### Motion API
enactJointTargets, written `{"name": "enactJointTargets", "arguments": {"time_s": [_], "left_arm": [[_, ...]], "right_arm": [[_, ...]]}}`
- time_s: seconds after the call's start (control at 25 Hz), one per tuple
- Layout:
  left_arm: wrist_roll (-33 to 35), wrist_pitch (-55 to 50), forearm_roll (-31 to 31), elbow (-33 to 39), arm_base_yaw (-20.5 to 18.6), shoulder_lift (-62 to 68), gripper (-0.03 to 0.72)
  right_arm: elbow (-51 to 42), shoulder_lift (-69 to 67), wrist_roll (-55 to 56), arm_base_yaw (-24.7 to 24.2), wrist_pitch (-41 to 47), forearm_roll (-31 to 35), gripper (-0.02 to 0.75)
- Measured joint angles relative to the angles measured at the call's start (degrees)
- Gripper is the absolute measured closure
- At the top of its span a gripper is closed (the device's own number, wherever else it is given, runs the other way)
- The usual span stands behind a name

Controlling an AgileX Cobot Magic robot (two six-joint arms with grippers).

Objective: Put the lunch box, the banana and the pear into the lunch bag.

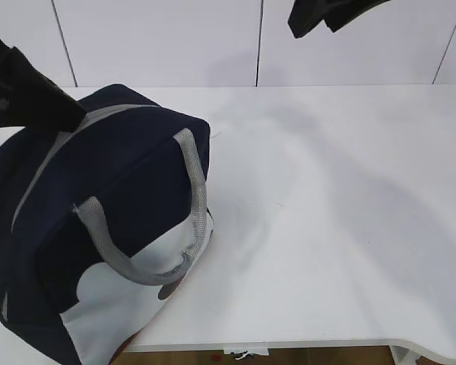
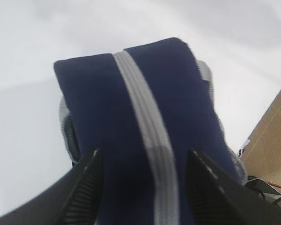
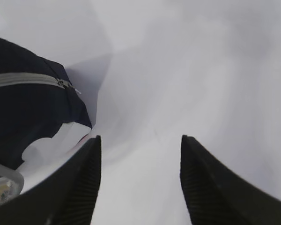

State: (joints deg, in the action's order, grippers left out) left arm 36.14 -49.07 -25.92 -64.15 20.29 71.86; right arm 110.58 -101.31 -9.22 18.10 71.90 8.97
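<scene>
The left gripper (image 2: 143, 180) has its jaws part open over the top of the lunch bag (image 2: 145, 117), with the grey zipper (image 2: 147, 136) running between them down the middle of the bag's navy top; whether the ribbed fingers (image 2: 84, 187) touch the fabric cannot be told from the blurred left wrist view. The right gripper (image 3: 138, 180) also has its jaws apart, holding nothing, above bare white table (image 3: 187, 70), with the bag's end corner off to its left, where the zipper's end (image 3: 68, 85) shows. In the exterior view the left arm (image 1: 19, 91) reaches in from the left edge over the bag's top, while the right arm (image 1: 327, 15) hangs high at the upper edge, well apart from the bag. The lunch bag sits at the front left of the table (image 1: 342, 228), zipper shut along what can be seen, a grey webbing handle (image 1: 163, 228) looping down its near side over a white panel (image 1: 114, 304). The bag's lower corner reaches the table's front edge.
</scene>
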Motion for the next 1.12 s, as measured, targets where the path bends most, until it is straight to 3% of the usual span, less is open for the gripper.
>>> {"name": "enactJointTargets", "arguments": {"time_s": [0.68,1.12], "left_arm": [[-0.1,0.0,0.4,0.0,0.0,-3.0,0.258],[-10.5,-11.9,10.5,0.0,0.0,-9.3,0.258]], "right_arm": [[-2.8,5.1,0.1,0.0,0.0,-2.0,0.328],[-8.1,13.2,1.8,0.0,0.1,-1.9,0.338]]}}
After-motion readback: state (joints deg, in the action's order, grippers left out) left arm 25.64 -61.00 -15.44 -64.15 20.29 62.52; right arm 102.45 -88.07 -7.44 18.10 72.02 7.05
